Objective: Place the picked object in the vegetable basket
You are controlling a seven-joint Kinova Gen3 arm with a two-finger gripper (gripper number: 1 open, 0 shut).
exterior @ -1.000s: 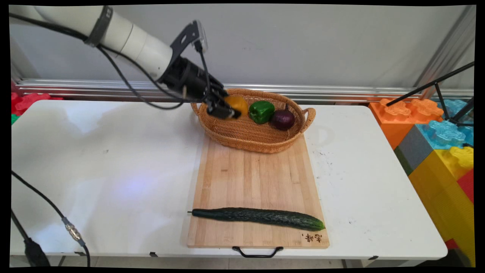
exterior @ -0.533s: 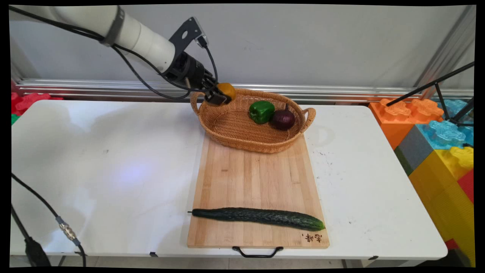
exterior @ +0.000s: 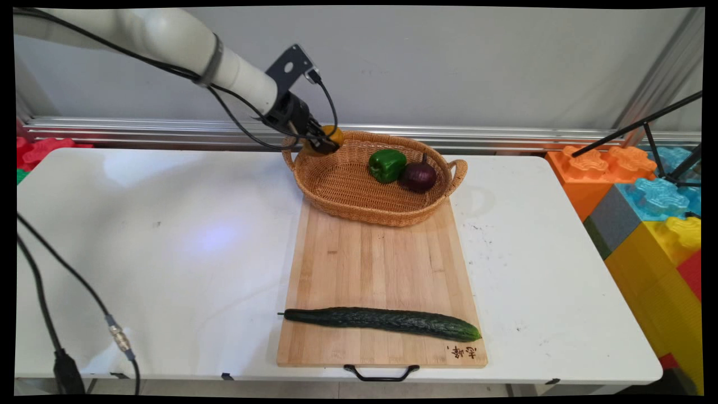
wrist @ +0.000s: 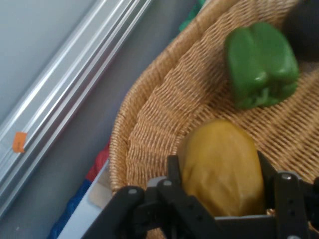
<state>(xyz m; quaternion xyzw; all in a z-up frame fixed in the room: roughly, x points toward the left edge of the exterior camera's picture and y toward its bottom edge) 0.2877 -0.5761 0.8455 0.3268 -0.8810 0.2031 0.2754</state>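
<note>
Hand [wrist: 222, 199] pinching yellow pepper [wrist: 222, 167], fingers [wrist: 174, 172] pressed on both sides. Pepper up in air over back left rim of wicker basket [exterior: 342, 191]. Green pepper [exterior: 387, 165] and red onion [exterior: 418, 176] inside basket, touching. Basket on far end of cutting board [exterior: 381, 264]. Cucumber [exterior: 381, 322] across near end. Board on white desk [exterior: 168, 252].

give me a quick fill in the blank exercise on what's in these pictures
1. The gripper is shut on a ____ pepper.
2. In the wicker basket, the green pepper lies beside a dark purple ____.
3. The ____ lies on the cutting board, near its handle end.

Missing words: yellow; onion; cucumber
</note>
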